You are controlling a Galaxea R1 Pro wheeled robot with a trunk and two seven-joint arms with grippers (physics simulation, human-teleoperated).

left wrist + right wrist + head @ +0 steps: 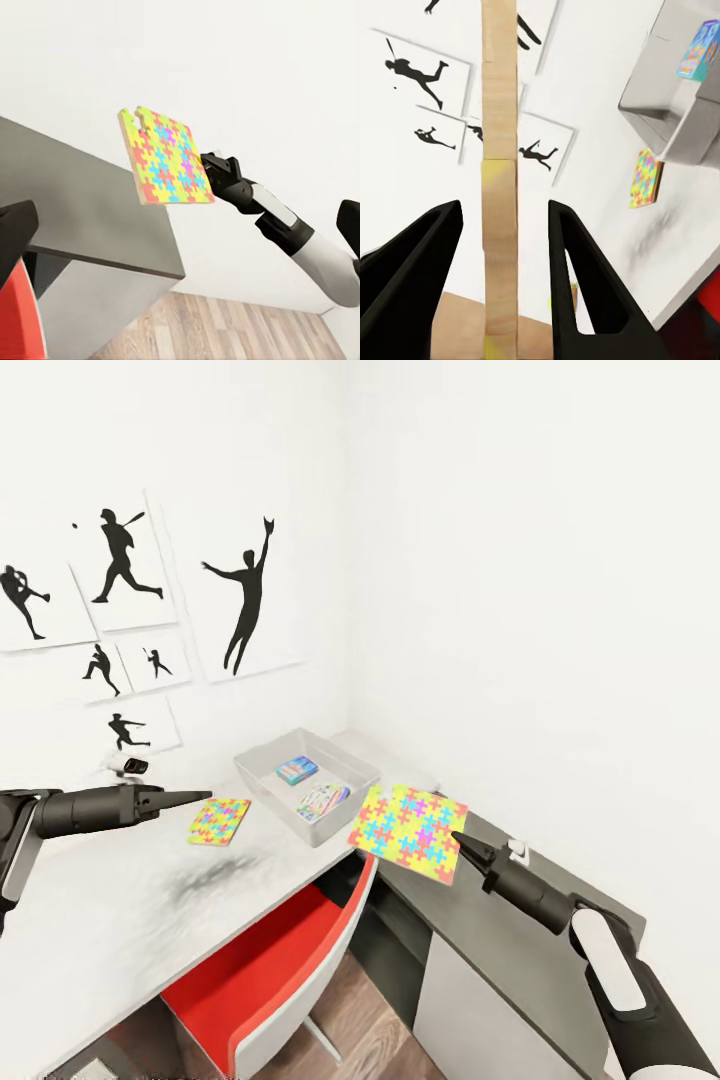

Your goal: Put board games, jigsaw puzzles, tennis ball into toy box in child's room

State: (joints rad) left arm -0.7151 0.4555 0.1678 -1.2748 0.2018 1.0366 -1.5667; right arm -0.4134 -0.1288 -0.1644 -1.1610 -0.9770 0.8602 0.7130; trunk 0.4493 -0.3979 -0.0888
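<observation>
Right gripper: we hold one jigsaw puzzle by the middle of its right edge, raised in the air just beside the toy box; in the right wrist view the tile's wooden edge sits between the two dark fingers, clamped edge-on.
Left gripper: stretched out low over the table, near the second jigsaw puzzle; its fingers are wide open with nothing between them.
Toy box contents: a small blue board game and a pale multicolour one lie inside.
Second puzzle: flat on the table, just beside the box.
Slip risk: we judge the edge pinch weak, so the tile could pivot or drop onto the red chair or floor.
Rim risk: the wide tile may catch the box rim if we lower it tilted.
Collision risk: our two arms are converging near the box.
</observation>
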